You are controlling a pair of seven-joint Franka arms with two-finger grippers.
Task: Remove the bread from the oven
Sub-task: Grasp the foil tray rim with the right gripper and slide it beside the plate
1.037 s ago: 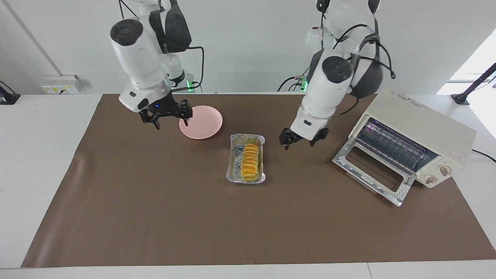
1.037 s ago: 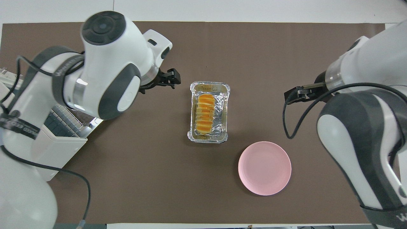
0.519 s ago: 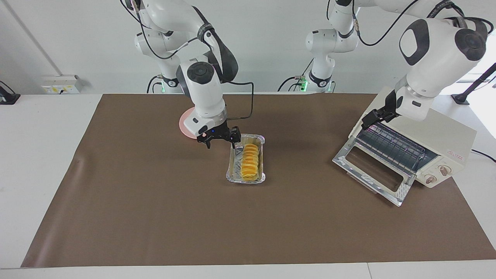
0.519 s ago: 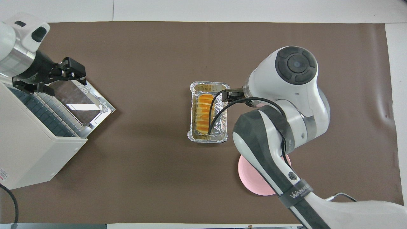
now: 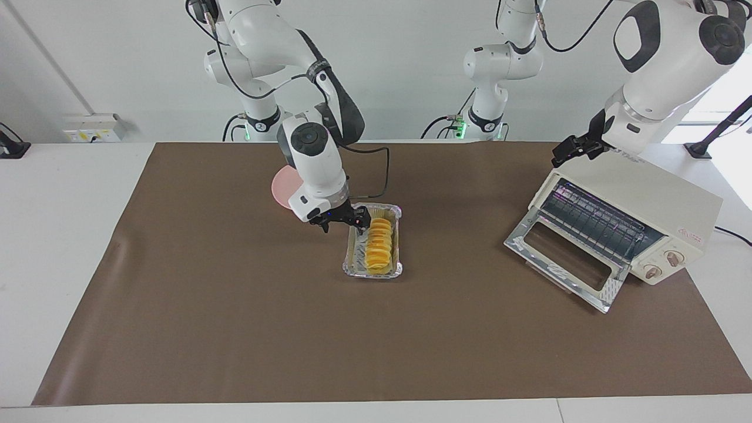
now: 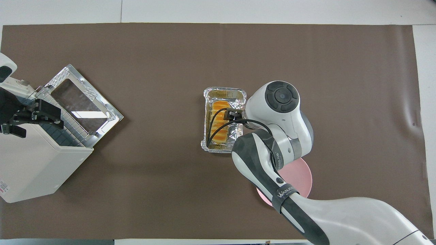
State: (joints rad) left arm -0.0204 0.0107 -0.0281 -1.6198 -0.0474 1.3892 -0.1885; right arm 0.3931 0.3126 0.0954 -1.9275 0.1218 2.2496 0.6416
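Toward the left arm's end of the brown mat [image 5: 235, 329]: cream-white oven [image 5: 631, 220], glass door [image 5: 567, 258] dropped open, wire rack bare, left gripper [image 5: 578, 148] up over its top with fingers apparently apart. Near the middle of the mat: foil tray [image 5: 351, 254] holding the ridged golden bread [image 5: 379, 244], well apart from the oven; nearer to the robots, pink plate [image 5: 282, 187] half hidden by the right arm. At the tray's long side toward the right arm: right gripper [image 5: 343, 221], low over the bread, fingers parted, contact with the loaf hard to judge.
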